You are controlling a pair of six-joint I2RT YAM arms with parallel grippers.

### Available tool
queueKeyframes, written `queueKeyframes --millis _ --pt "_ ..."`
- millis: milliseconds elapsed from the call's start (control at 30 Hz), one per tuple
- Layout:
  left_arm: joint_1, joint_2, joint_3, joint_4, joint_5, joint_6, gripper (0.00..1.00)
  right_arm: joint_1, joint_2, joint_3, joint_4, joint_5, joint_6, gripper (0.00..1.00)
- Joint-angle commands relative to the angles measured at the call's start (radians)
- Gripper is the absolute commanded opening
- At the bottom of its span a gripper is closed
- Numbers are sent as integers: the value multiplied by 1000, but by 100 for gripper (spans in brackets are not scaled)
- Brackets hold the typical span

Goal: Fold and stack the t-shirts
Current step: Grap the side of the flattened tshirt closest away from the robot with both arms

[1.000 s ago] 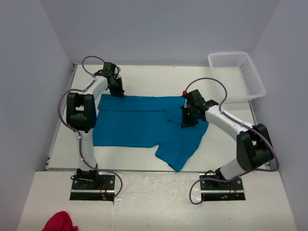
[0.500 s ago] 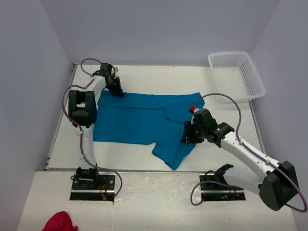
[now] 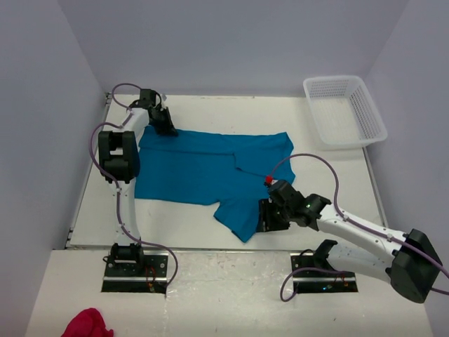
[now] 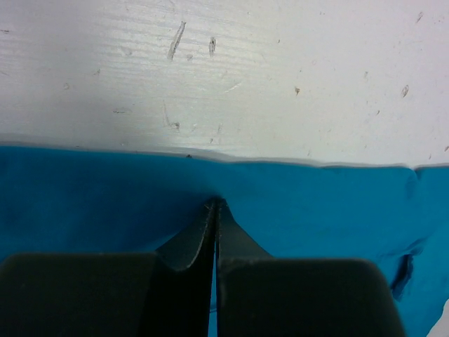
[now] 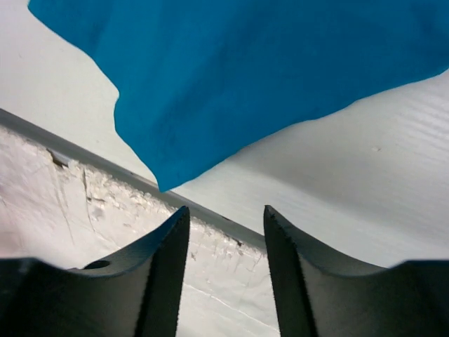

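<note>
Our left gripper (image 4: 214, 203) pinches the plain teal-blue fabric t-shirt (image 3: 203, 168) at its far edge; our right gripper (image 5: 224, 214), parted and empty, should grab its nearest corner squarely.

Bright, even overhead light — soft shadow under t-shirt (image 5: 231, 77) hem; wrist close-ups slightly soft.

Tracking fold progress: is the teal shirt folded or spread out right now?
Partly folded: the t-shirt lies mostly flat on the table, with one sleeve reaching toward the near edge.
</note>
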Motion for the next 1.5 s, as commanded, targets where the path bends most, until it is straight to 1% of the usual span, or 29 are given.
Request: queueKeyframes --millis 0,167,267,400,500,567,800,967,1100,1167,1200,1333,1367,1433,1467 --pt "6 2 -24 20 11 -3 0 48 -33 -43 72 -7 83 49" --pt "4 -18 -34 20 20 -4 0 114 -2 -66 141 -29 129 57" --pt "4 -30 -47 22 21 -4 0 128 30 -68 184 -37 142 58" --pt "4 -47 -74 32 23 -4 0 141 88 -56 236 -47 149 57" --pt "4 -55 -90 35 21 -3 0 162 129 -43 253 -32 160 51" --pt "4 -56 -94 35 18 0 0 176 145 -50 272 -26 172 50" --pt "4 -55 -91 38 24 0 0 191 203 -66 316 -6 186 50" --pt "4 -53 -102 42 24 5 0 193 231 -56 316 9 186 46" --pt "4 -50 -100 45 24 5 0 193 243 -54 315 22 189 41" --pt "4 -47 -100 45 24 5 0 193 248 -56 312 26 192 36" --pt "4 -46 -100 45 24 5 0 193 248 -56 311 29 192 36" --pt "4 -41 -104 43 24 7 0 193 237 -63 305 40 201 26" --pt "4 -42 -105 45 26 7 0 194 234 -66 304 46 204 21" --pt "4 -42 -110 46 24 8 0 194 213 -73 284 57 215 14" --pt "4 -44 -113 45 24 8 0 196 202 -73 275 77 220 7"
